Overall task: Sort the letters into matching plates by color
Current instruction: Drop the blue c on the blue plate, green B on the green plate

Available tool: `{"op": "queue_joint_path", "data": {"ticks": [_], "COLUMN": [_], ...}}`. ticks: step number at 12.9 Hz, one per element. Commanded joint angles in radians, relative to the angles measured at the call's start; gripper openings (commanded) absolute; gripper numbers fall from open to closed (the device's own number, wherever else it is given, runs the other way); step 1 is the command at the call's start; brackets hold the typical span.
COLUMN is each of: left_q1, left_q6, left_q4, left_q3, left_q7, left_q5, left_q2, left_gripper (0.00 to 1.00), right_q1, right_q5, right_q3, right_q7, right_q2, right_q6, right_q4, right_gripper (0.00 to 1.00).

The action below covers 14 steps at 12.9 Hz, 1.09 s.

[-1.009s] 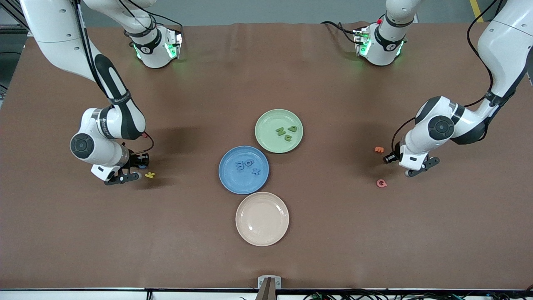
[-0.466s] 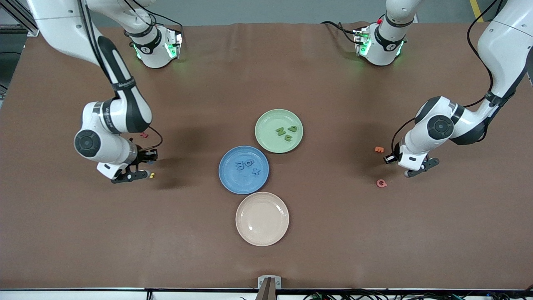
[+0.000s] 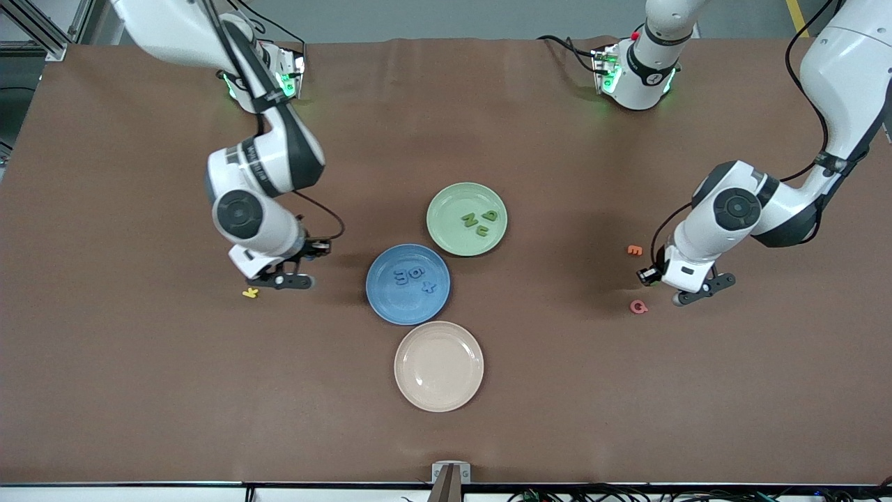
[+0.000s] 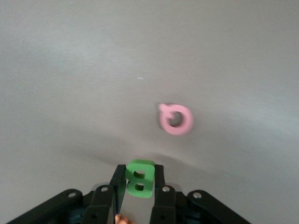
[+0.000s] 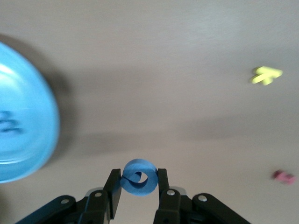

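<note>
You've got a brown matte table filling nearly everything, slight crease along its top edge. Grey floor strip above it, a yellow line at one corner. Aluminium frame rail at the other corner. Cables along the white bottom edge. Soft, even overhead light.
</note>
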<state>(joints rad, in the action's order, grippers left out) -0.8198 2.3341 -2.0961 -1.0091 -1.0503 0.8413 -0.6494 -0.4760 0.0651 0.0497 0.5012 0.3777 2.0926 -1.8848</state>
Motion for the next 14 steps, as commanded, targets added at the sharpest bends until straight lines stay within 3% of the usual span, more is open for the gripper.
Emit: {"op": "queue_joint_path", "data": {"ticks": [1, 2, 4, 7, 14], "left_q1": [0.048, 0.071, 0.089, 0.198, 0.461], "left_q6": [-0.081, -0.085, -0.085, -0.085, -0.068], "left_q4": [0.031, 0.031, 0.028, 0.027, 0.03], "left_q3": [-0.062, -0.075, -0.115, -0.129, -0.117], "left_q7": [-0.014, -0.017, -0.045, -0.202, -0.535], "left_q5": [0.004, -0.004, -0.031, -0.041, -0.042], "left_q2": [0.013, 0.013, 0.013, 0.013, -0.036], "left_gripper": [0.0, 0.0, 0.0, 0.0, 0.0], "right_q1": [-0.087, -0.108, -0.121, -0.133, -0.151], "right_q5": [0.088, 0.131, 0.137, 0.137, 0.131], "right_q3": [0.01, 0.01, 0.01, 0.01, 0.012], "right_q7": [0.163, 0.184, 0.212, 0.283, 0.267], "right_q2": [0.101, 0.139, 0.214, 0.295, 0.438], "right_q6": [-0.01, -0.006, -0.003, 0.012, 0.172], "right_q4": [0.134, 0.186, 0.289, 0.403, 0.506], "right_gripper": [0.23, 0.23, 0.23, 0.23, 0.23]}}
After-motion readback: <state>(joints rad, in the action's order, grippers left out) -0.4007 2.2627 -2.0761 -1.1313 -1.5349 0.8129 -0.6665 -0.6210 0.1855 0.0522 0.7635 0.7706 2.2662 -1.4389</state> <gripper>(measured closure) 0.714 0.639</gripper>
